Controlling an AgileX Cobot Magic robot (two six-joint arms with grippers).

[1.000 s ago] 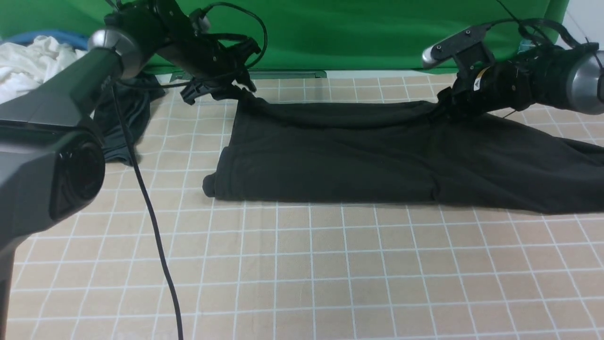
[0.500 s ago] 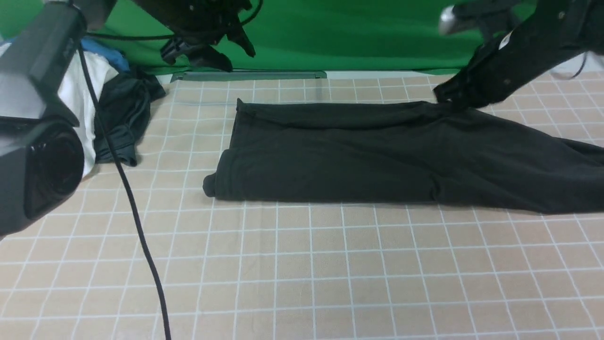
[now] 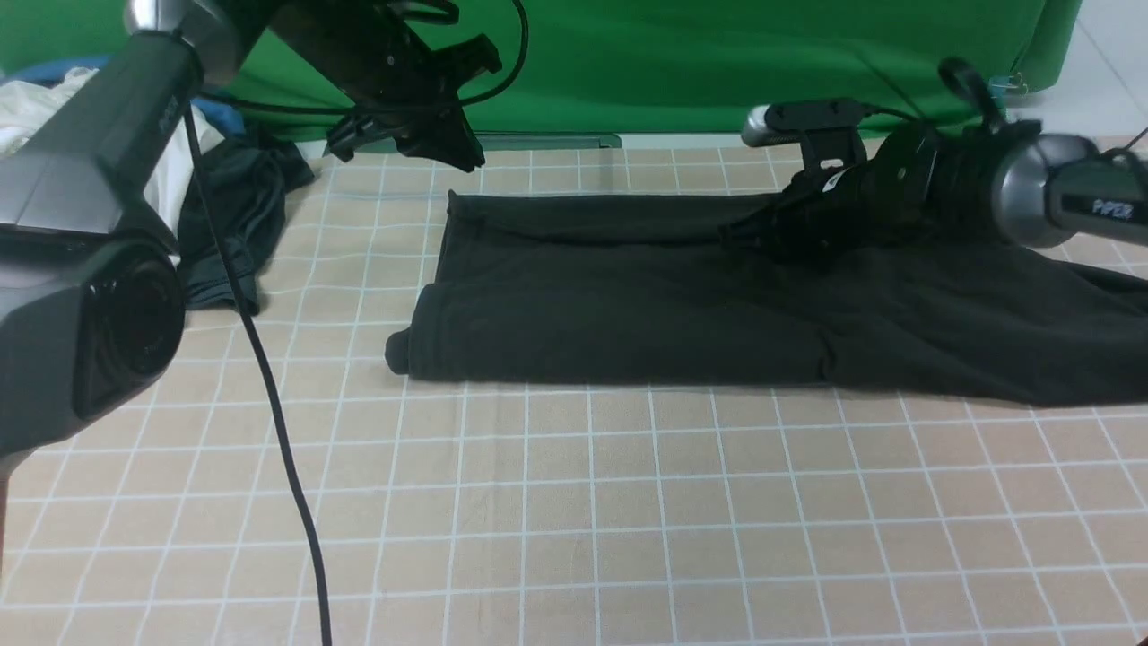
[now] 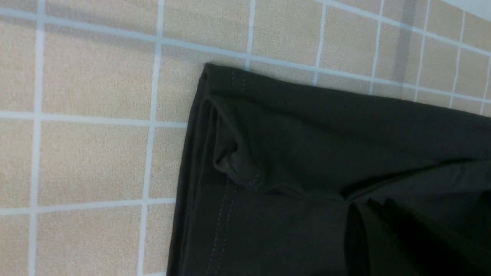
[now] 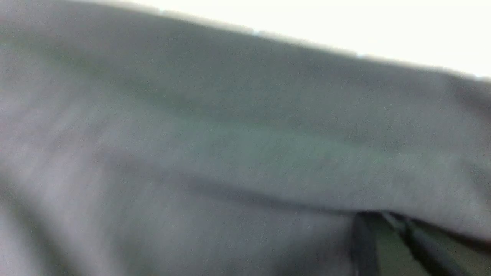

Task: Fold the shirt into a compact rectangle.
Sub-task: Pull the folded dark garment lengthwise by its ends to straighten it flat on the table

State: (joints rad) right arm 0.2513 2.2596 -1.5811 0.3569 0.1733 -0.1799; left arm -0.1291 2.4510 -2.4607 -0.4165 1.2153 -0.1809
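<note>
The black shirt (image 3: 628,296) lies folded into a long band across the checked table, its right part running out of the front view. My left gripper (image 3: 462,160) hangs shut above the shirt's far left corner, apart from it. In the left wrist view that hemmed corner (image 4: 238,126) lies rumpled, and the left gripper (image 4: 370,205) holds nothing. My right gripper (image 3: 744,235) lies low along the shirt's far edge, pointing left, shut. In the right wrist view, blurred shirt fabric (image 5: 215,145) fills the picture and lies against the right gripper (image 5: 383,234). I see no fold pinched.
A dark grey garment (image 3: 235,224) is heaped at the far left beside a white garment (image 3: 31,103) and a blue cloth (image 3: 208,112). A black cable (image 3: 269,395) hangs over the left front. My left arm's bulky link (image 3: 81,305) fills the left foreground. A green backdrop (image 3: 673,63) closes the far side.
The left gripper left the shirt's far left corner, rose and shut. The right gripper lifted, then came down further left along the far edge and shut. The shirt has stayed put.
</note>
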